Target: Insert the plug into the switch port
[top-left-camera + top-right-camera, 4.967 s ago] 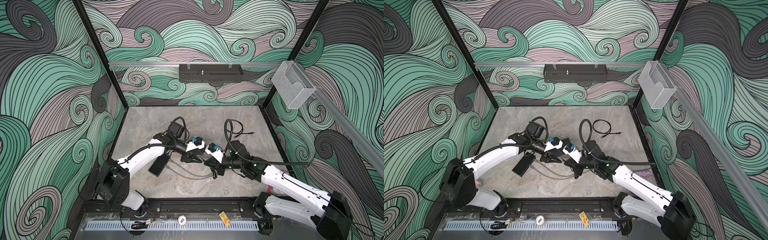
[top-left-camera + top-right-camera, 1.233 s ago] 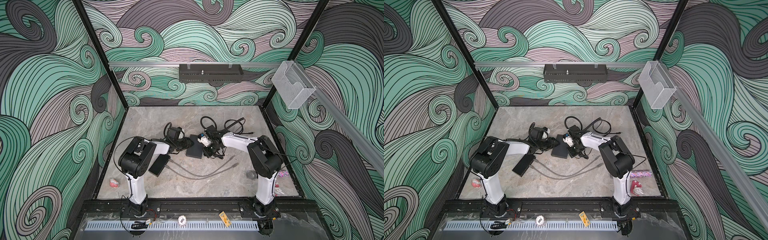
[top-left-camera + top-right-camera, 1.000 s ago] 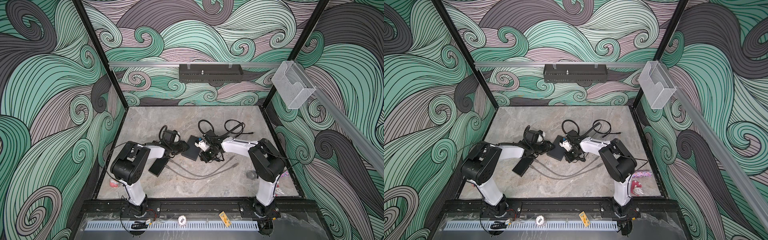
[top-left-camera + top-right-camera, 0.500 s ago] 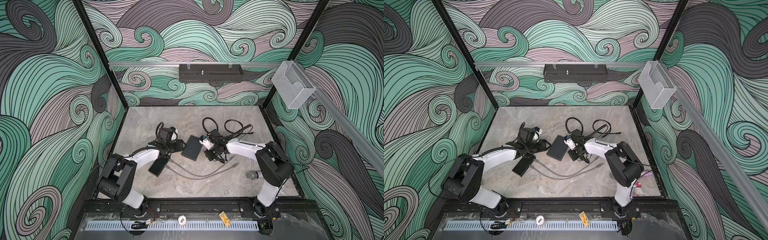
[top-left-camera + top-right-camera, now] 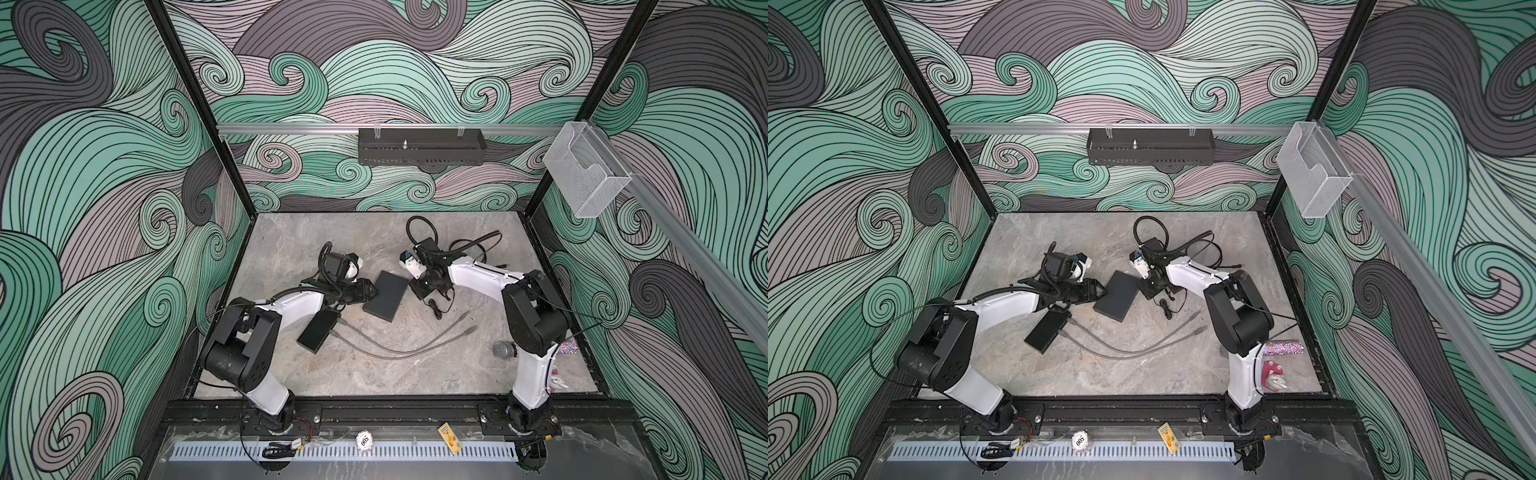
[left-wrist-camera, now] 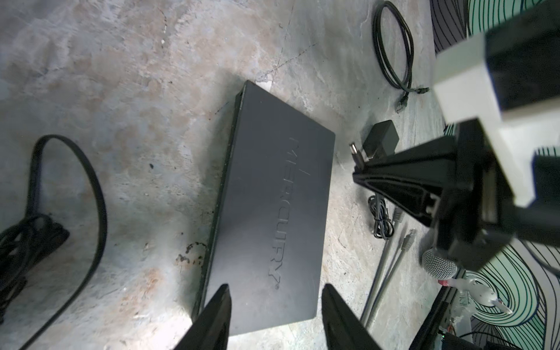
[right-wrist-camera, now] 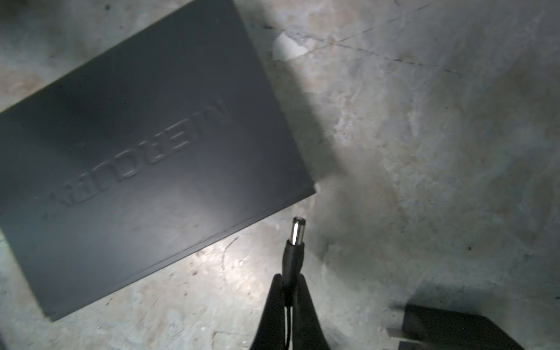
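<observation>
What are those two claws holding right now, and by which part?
The right gripper pinches the plug by its black sleeve, behind the metal tip. The left gripper is open over the switch, holding nothing.

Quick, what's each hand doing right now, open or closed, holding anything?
Left hand: open, holding nothing.
Right hand: closed on the barrel plug.
</observation>
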`<state>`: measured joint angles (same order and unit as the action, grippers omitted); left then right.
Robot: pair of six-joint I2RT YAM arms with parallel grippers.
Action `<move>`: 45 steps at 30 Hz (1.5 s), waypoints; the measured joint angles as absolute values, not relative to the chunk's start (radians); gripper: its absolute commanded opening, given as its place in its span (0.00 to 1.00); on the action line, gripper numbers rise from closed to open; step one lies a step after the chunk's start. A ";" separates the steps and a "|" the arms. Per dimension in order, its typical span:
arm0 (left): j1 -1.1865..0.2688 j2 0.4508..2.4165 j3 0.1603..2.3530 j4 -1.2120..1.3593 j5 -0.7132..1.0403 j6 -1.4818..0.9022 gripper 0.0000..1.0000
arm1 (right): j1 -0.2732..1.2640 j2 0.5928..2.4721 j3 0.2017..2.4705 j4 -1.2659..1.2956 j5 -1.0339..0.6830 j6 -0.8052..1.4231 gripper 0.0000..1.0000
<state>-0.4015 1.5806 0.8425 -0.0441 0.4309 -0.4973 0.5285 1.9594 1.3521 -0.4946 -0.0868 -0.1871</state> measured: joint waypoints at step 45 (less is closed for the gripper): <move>-0.404 1.484 0.700 -0.064 0.350 -0.499 0.55 | 0.672 1.634 0.931 -0.451 -0.191 -0.024 0.00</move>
<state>-0.4038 1.4841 0.6998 -0.0643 0.3496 -0.4992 0.6724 1.6344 0.9310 -0.4515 -0.1905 -0.0238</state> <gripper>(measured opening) 0.541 0.057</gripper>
